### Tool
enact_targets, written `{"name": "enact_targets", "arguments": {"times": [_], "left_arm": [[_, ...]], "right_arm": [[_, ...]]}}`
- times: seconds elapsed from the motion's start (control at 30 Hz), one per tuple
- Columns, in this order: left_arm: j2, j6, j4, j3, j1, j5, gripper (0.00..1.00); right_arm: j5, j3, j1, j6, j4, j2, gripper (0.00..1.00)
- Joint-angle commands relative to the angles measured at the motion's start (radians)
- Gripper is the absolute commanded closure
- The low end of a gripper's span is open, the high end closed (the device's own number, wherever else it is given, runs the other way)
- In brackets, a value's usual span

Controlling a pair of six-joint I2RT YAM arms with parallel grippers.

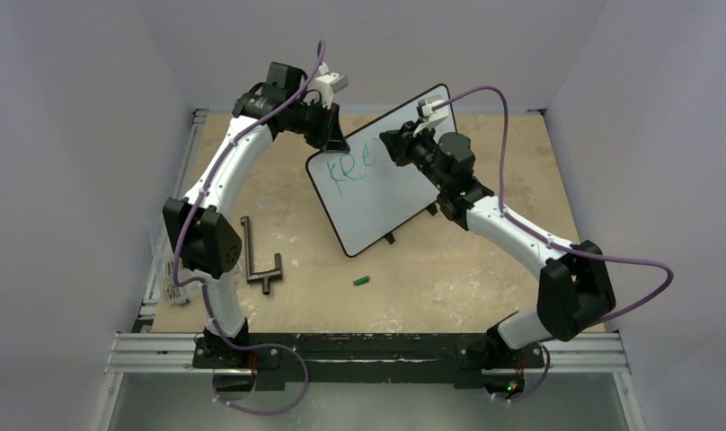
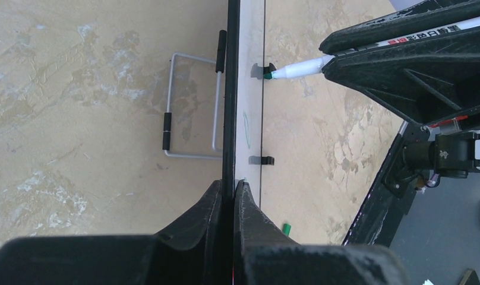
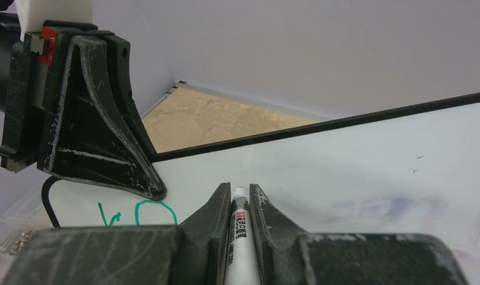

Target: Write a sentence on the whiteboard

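Observation:
The whiteboard (image 1: 386,199) stands tilted mid-table, its black frame edge-on in the left wrist view (image 2: 230,89). My left gripper (image 1: 338,142) (image 2: 233,187) is shut on the board's upper left edge. Green lettering (image 1: 352,169) (image 3: 148,211), the start of the sentence, reads roughly "KRe" near that corner. My right gripper (image 1: 401,149) (image 3: 240,193) is shut on a white marker (image 3: 239,225) (image 2: 300,68), whose green tip hovers just off the white face just right of the letters. The left gripper's fingers (image 3: 101,130) show at the left of the right wrist view.
A green marker cap (image 1: 361,280) (image 2: 286,228) lies on the table in front of the board. A black T-shaped tool (image 1: 261,260) lies at the left. A wire stand (image 2: 190,107) sits behind the board. Walls close in on three sides.

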Motion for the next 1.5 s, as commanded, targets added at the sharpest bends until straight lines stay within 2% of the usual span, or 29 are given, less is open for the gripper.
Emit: {"name": "enact_targets", "arguments": {"times": [0.0,0.37,0.73,1.23,1.47], "left_arm": [[-0.008,0.045,-0.024,-0.046,-0.024,-0.151,1.0],[-0.015,0.046,-0.018,-0.051,-0.025,-0.161,1.0],[-0.015,0.055,-0.02,-0.049,-0.028,-0.166,1.0],[-0.019,0.056,-0.02,-0.048,-0.028,-0.167,1.0],[-0.02,0.056,-0.022,-0.046,-0.028,-0.177,1.0]], "right_arm": [[0.006,0.05,-0.007,-0.011,0.013,0.007,1.0],[0.003,0.072,-0.01,0.013,0.013,0.062,1.0],[-0.005,0.017,-0.01,0.023,0.017,0.061,1.0],[-0.003,-0.116,-0.01,0.019,-0.018,-0.008,1.0],[-0.032,-0.142,-0.01,-0.001,-0.125,-0.082,1.0]]}}
